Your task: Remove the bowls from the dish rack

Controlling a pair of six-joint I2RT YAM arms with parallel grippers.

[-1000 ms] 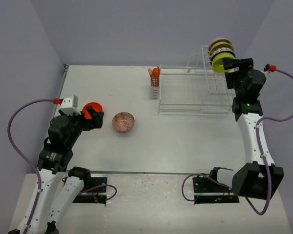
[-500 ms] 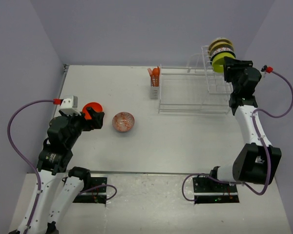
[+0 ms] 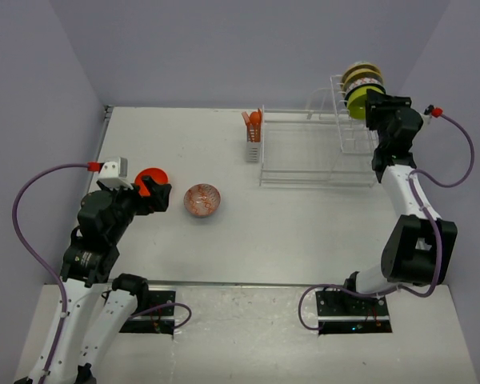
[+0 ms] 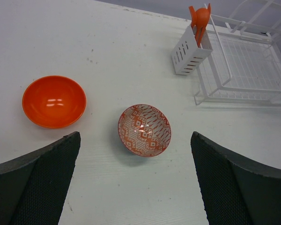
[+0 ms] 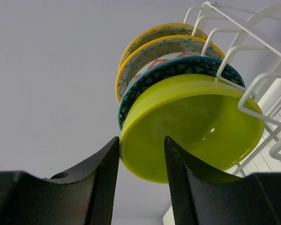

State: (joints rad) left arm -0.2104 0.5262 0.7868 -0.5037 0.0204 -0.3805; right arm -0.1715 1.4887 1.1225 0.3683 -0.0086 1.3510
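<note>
Left gripper (image 3: 154, 190) is being held open over unloaded orange bowl (image 4: 54, 101) and patterned bowl (image 4: 144, 130). In dish rack (image 3: 304, 152) slots, lime-green bowl (image 5: 196, 126) is being straddled by right gripper (image 5: 141, 145), jaws not yet closed. Judged next: rim pinched, bowl lifted clear of wires.

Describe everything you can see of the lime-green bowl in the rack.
The lime-green bowl is plain, glossy and plastic-looking. It stands on edge in the tall slotted section of the dish rack, frontmost in a row, a blue patterned bowl close behind it. White wires cross its right side. The fingers of the right gripper straddle its lower rim; whether they clamp it cannot be told.
</note>
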